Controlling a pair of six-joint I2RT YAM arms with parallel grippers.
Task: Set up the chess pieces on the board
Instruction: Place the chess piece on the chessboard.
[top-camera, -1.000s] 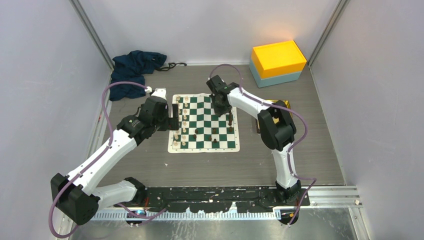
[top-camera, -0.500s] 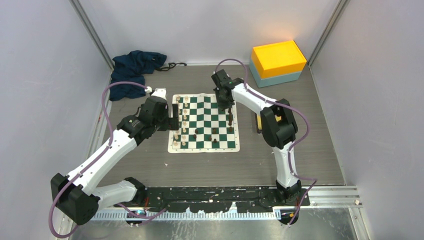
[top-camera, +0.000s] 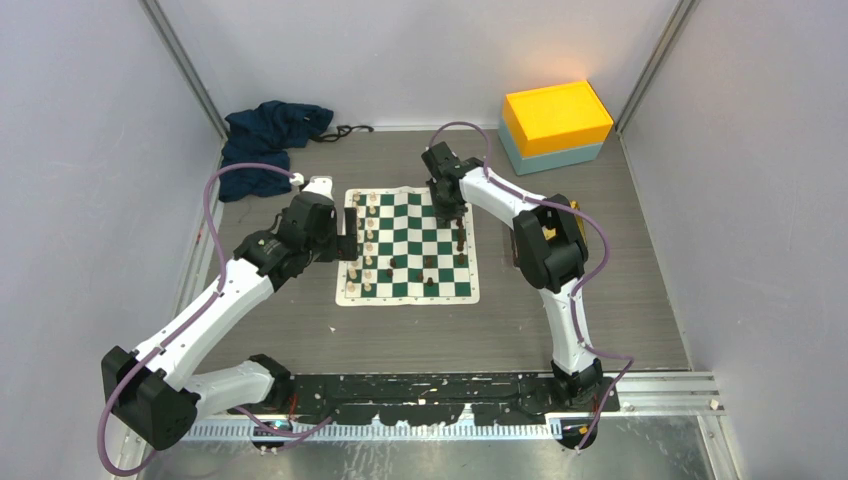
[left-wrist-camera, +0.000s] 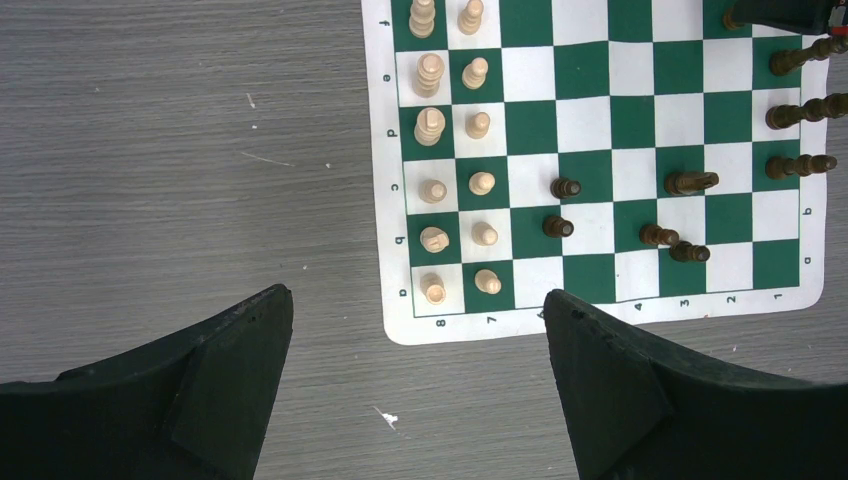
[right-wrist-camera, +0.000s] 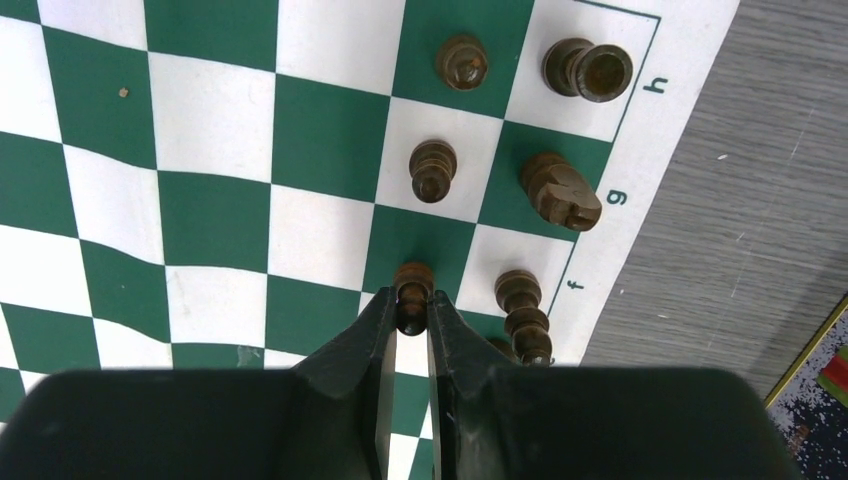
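My right claw (right-wrist-camera: 412, 303) is closed to a narrow gap on a dark pawn (right-wrist-camera: 413, 278). The two fingers pinch it from either side just under the head, so the piece hangs upright and its base can meet the square flat. The pawn is over a green square of the board (right-wrist-camera: 210, 220), in the second row in from the lettered edge. This puts it in line with two more pawns (right-wrist-camera: 432, 168) standing there. The rook (right-wrist-camera: 587, 70), knight (right-wrist-camera: 560, 190) and bishop (right-wrist-camera: 520, 298) occupy the edge row beside them. I cannot tell whether the base touches the mat. My left claw (left-wrist-camera: 416, 294) is spread wide and holds nothing. It hovers where the counter (left-wrist-camera: 180, 150) meets the board's border, beside the cream pieces (left-wrist-camera: 432, 125), which fill two rows at that edge. Several dark pieces (left-wrist-camera: 566, 187) stand loose in mid-board, so I judge the dark side only partly arranged.
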